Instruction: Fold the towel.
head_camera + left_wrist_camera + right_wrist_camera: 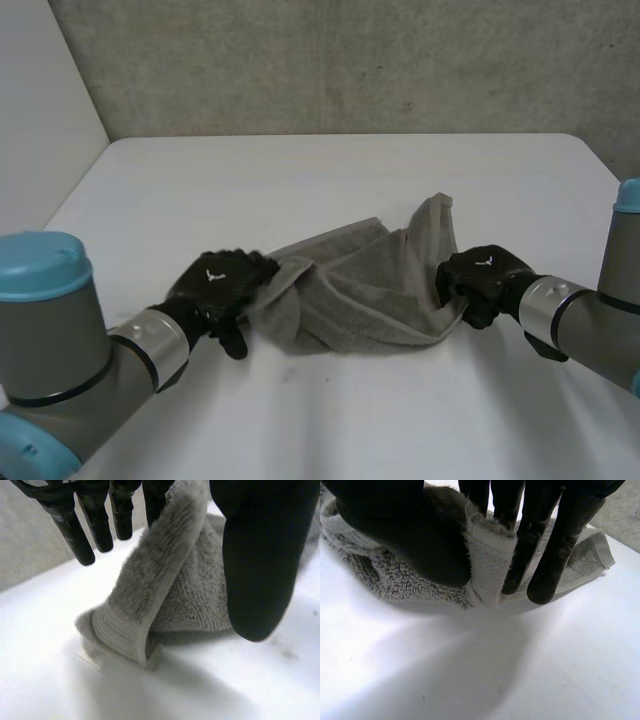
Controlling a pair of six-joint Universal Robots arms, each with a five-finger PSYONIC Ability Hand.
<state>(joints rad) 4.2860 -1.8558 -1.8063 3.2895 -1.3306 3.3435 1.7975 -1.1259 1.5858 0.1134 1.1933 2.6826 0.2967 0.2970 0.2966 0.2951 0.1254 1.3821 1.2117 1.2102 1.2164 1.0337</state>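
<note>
A grey towel (360, 290) lies crumpled in a bunch at the middle of the white table (330, 170). My left hand (220, 285) rests at the towel's left end. Its fingers (100, 525) are straight and spread away from the thumb (260, 555), and the towel's corner (130, 630) has dropped onto the table between them. My right hand (485, 280) is at the towel's right end. There its thumb (410, 530) and fingers (555, 545) pinch a fold of the towel's edge (490, 555) just above the table.
A grey wall runs behind the table's far edge (330, 136), and a white panel (40, 110) stands at the far left. Bare tabletop lies in front of the towel and beyond it.
</note>
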